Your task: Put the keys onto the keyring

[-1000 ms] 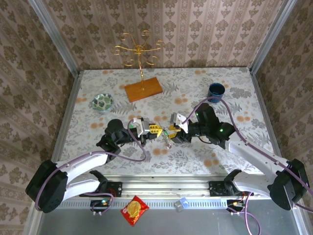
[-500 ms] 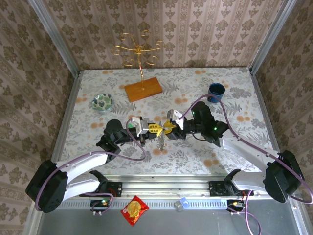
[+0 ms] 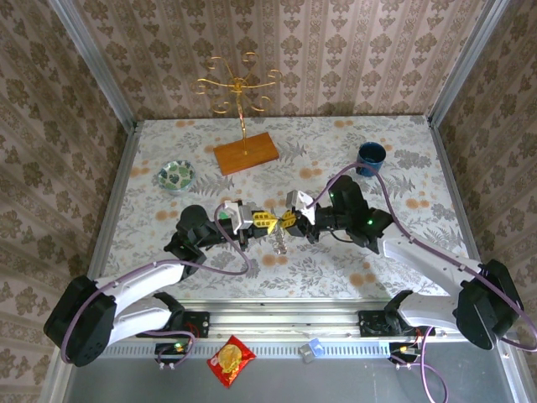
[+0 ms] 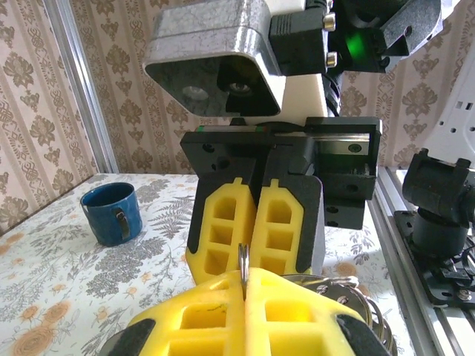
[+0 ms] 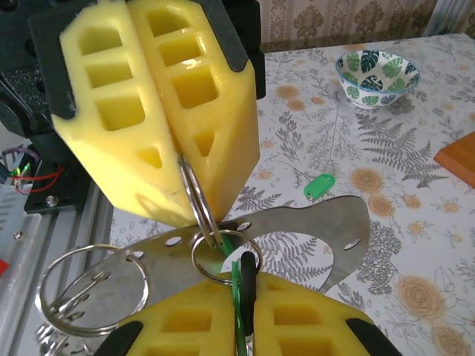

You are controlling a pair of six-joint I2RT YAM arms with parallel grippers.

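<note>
Keyring [image 5: 196,197] location: raised above the table [image 3: 336,143] at its near centre, between the two arms. The upper split ring of the keyring is seen edge-on and is pinched between the yellow fingers of the left gripper [image 5: 180,167], which are pressed together on it. A smaller ring [image 5: 193,258] hangs linked below the upper one. A flat metal tag [image 5: 312,222] with punched holes spreads out to either side behind the smaller ring, and a cluster of further rings [image 5: 74,289] hangs at one end. The right gripper [image 5: 239,297] faces the left gripper tip to tip, just beside it. Its yellow fingers are closed on the first key [image 5: 237,322], a thin green part with a dark piece alongside, held upright in the seam between the fingers. The upper end of this key reaches the smaller ring. It cannot be told whether the key passes through that ring. The second key [image 5: 320,185], with a green head, lies flat on the floral table surface beyond the grippers, apart from both of them. Farther back on the left side stands a small leaf-patterned bowl [image 5: 375,93]. Farther back on the right side stands a dark blue cup [image 4: 107,219], upright, with its handle facing the left wrist camera. Near the rear wall, a wooden base [image 3: 245,153] rests on the table and carries a gold wire stand [image 3: 239,88] with curled hooks. The stand is well apart from both grippers.
</note>
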